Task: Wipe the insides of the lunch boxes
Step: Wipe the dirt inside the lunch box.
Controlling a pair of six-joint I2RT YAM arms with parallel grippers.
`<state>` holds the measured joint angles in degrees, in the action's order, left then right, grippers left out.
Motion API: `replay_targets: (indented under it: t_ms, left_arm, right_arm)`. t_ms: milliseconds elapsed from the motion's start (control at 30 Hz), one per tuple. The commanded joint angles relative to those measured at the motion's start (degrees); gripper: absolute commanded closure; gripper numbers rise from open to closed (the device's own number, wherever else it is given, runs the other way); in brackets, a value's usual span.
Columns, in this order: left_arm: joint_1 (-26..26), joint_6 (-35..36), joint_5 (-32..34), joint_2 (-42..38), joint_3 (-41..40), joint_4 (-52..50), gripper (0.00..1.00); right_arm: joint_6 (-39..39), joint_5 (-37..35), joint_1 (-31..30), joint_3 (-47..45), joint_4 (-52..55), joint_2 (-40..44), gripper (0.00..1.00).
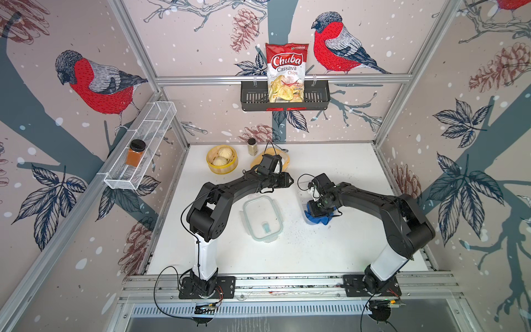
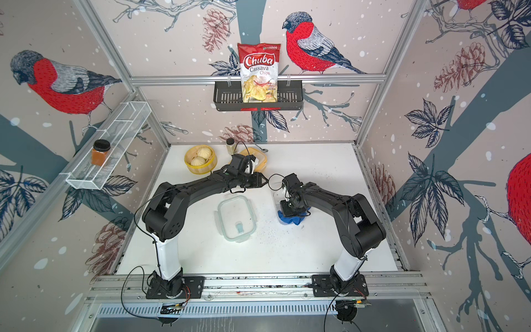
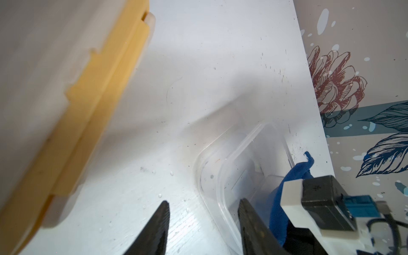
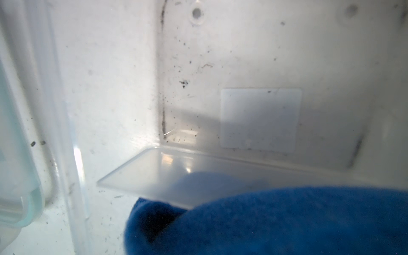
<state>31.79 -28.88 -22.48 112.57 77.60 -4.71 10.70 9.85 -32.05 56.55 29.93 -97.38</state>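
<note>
Reaching in from opposite sides, two black arms meet over the white tabletop [image 1: 330, 253]. The left end effector [image 1: 290, 181] has its jaws about half apart and grips nothing. In the left wrist view a rim corner of the clear lunch box [image 3: 240, 154] lies between its fingers [image 3: 154, 229]; whether they touch it cannot be told. The right end effector [image 1: 317, 215] points down into that box with its jaws closed. The blue cloth [image 1: 323, 220] is bunched around its tips and hides them, and one corner of the cloth sticks up above the rim.

Counts, largest first:
- Arms: two.
- Wall fittings: one white wire shelf [image 1: 123, 181] on the left wall and one black basket [image 1: 250, 97] on the back wall.
- Chip bag [image 1: 286, 72]: one, upright in the black basket.
- Lunch boxes: two, one clear and one yellow.
- Loose green-rimmed lid [image 1: 263, 218]: one.
- Round steamer basket [image 1: 221, 171]: one, holding two buns [image 1: 225, 151].
- Jars: two, an orange-filled jar [image 1: 135, 153] on the wire shelf and a pale jar [image 1: 252, 146] at the back of the tabletop.

Orientation: the green-rimmed lid lies flat at the centre, its long axis running near to far and slightly slanted. The clear lunch box stands open side up just to the right of the lid, and its long axis cannot be told. The yellow lunch box [image 1: 285, 161] sits at the back, beside the pale jar and mostly hidden behind the left wrist. Its cream top and a yellow side clasp show in the left wrist view; its axis is unclear.
</note>
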Motion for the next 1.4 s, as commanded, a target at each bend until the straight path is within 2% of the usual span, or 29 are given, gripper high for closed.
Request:
replay_targets:
  t_ms: [0,300,567,633,800,1133,1367]
  left_arm:
    - [0.45,2.22,-1.57,0.1,0.63,0.83,0.49]
    - [1.28,6.34,-3.56,3.98,3.71,-2.33,0.54]
    - [1.85,8.27,-3.06,6.61,5.63,-3.1,0.58]
    - [1.96,9.14,-3.06,7.06,6.05,-3.9,0.61]
    - [2.05,10.01,-2.74,8.63,6.43,-4.99,0.76]
    - [3.02,11.21,-2.49,7.31,5.32,-4.05,0.78]
    - [3.18,11.23,-1.1,4.67,0.34,-3.4,0.92]
  right_arm:
    - [-2.25,1.64,-0.61,0.56,3.82,-0.67,1.0]
    - [-4.46,4.04,-1.52,1.19,3.19,-0.3,1.0]
    - [-4.51,1.8,-2.66,1.19,3.73,-1.27,1.0]
    - [-4.43,1.51,-2.59,1.27,3.65,-1.4,1.0]
    - [-4.8,1.24,-2.42,2.31,4.04,-0.89,1.0]
    - [-4.56,-0.68,-1.8,2.42,4.72,-1.4,1.0]
    - [-2.18,-5.09,2.38,2.32,4.14,-2.27,1.0]
